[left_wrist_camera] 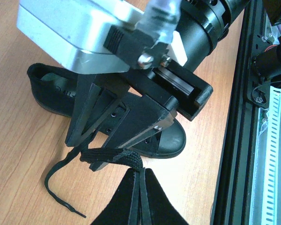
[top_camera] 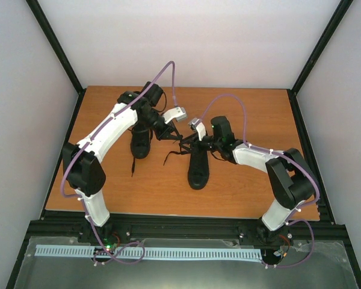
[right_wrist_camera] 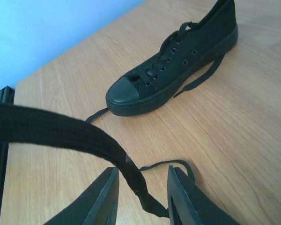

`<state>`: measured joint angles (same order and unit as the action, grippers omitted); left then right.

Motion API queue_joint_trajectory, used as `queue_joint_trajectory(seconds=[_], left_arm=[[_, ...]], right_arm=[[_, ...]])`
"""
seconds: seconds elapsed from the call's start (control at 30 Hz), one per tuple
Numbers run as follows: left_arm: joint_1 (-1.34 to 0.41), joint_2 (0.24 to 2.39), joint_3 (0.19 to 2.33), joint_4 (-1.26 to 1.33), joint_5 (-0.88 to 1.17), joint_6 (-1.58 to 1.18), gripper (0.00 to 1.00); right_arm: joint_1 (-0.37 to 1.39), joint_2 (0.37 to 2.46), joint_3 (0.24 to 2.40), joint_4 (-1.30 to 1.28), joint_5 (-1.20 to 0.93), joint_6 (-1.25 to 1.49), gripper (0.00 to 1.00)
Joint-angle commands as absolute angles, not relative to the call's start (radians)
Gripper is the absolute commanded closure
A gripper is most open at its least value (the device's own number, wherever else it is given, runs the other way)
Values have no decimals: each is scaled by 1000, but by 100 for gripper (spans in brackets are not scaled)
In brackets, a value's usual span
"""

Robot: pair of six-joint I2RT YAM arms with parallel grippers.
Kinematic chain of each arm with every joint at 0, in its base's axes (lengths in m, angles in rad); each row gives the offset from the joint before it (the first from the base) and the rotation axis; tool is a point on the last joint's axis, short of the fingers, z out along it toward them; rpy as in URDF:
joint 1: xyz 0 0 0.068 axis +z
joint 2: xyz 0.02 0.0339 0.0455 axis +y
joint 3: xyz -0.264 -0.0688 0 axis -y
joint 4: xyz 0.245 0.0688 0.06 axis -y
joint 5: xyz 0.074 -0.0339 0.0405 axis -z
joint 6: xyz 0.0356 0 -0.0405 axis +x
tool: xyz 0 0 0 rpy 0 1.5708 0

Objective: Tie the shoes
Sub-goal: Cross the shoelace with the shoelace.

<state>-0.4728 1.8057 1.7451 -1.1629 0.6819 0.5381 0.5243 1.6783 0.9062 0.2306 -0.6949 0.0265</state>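
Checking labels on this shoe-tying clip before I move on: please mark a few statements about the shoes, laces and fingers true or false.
1. Both all-black low-top canvas sneakers stand on the wooden table. True.
2. The left fingers are shut on a thin black lace. True.
3. The right fingers are clamped on a sneaker's toe cap. False: they stand apart, with a lace passing between them.
4. One sneaker has a finished bow. False: loose lace ends lie on the table.

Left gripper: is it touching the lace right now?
Touching. In the left wrist view the left gripper has its jaws shut on the black lace, which runs straight down between them.
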Motion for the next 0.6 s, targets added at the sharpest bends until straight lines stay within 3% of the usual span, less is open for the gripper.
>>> queue_joint_trajectory(seconds=[0.0, 0.23, 0.37, 0.43, 0.5, 0.57], left_arm=[[-468, 1799, 1773, -1175, 701, 532, 99], [-468, 1813, 1772, -1185, 719, 536, 99], [-468, 1817, 1771, -1187, 725, 536, 99], [-468, 1823, 1772, -1184, 725, 534, 97], [-466, 1833, 1772, -1174, 714, 524, 65], [-463, 1841, 1764, -1157, 704, 524, 41]], right_arm=[[531, 1635, 910, 296, -690, 39, 71], [531, 1670, 930, 301, -702, 65, 74], [531, 1675, 933, 309, -700, 92, 93], [530, 1674, 937, 306, -683, 115, 97], [527, 1679, 952, 280, -665, 140, 97], [517, 1693, 978, 232, -640, 178, 97]])
